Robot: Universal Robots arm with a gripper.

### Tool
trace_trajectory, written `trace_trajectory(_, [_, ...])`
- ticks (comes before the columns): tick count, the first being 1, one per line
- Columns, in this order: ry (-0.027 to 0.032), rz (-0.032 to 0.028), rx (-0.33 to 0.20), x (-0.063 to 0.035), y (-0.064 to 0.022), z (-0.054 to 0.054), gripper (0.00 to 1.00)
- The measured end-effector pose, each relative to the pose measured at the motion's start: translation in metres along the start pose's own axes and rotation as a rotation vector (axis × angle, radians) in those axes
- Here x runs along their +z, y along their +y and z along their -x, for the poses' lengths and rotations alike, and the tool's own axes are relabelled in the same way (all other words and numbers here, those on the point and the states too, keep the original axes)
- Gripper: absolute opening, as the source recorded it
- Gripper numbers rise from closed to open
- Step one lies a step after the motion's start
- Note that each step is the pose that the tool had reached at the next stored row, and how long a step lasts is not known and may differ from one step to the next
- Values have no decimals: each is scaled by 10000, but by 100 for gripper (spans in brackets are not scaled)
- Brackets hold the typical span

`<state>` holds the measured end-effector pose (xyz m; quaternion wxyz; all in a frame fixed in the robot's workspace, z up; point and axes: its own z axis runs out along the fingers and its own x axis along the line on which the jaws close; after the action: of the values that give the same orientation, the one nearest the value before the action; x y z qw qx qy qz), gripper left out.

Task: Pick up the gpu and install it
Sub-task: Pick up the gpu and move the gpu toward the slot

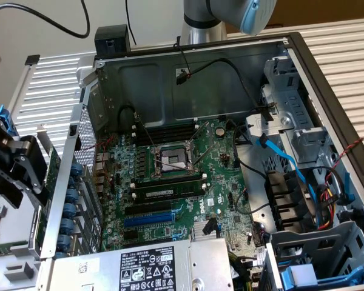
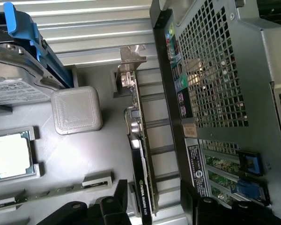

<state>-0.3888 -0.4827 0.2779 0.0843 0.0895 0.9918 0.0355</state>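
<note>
The gpu [image 2: 141, 154] stands on edge in a grey holder just outside the computer case. Its silver end bracket [image 2: 131, 58] points away from me, and its black cooler carries a printed label. My gripper [image 2: 154, 206] is open. One black finger [image 2: 116, 199] is on the cooler side of the card, and the other finger [image 2: 199, 208] is by the case wall. The card's near end lies between them with gaps on both sides. At the exterior view's left, my gripper [image 1: 36, 176] hangs beside the gpu [image 1: 52, 167], outside the case's rear wall.
The open case holds the green motherboard [image 1: 170, 176], with a power supply [image 1: 145, 267] in front and drive cages [image 1: 303, 139] on the exterior view's right. The grey tray beside the gpu holds a processor [image 2: 9, 157], a grey block [image 2: 77, 110] and a blue-railed drive [image 2: 18, 84]. The case's mesh rear wall [image 2: 215, 70] is close by.
</note>
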Motion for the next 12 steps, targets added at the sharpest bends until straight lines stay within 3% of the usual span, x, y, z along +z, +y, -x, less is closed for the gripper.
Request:
trace_trajectory(6, [22,27,6,75,-7,-12,57])
trace_trajectory(12, [46,162,29,180,-16,-29,57])
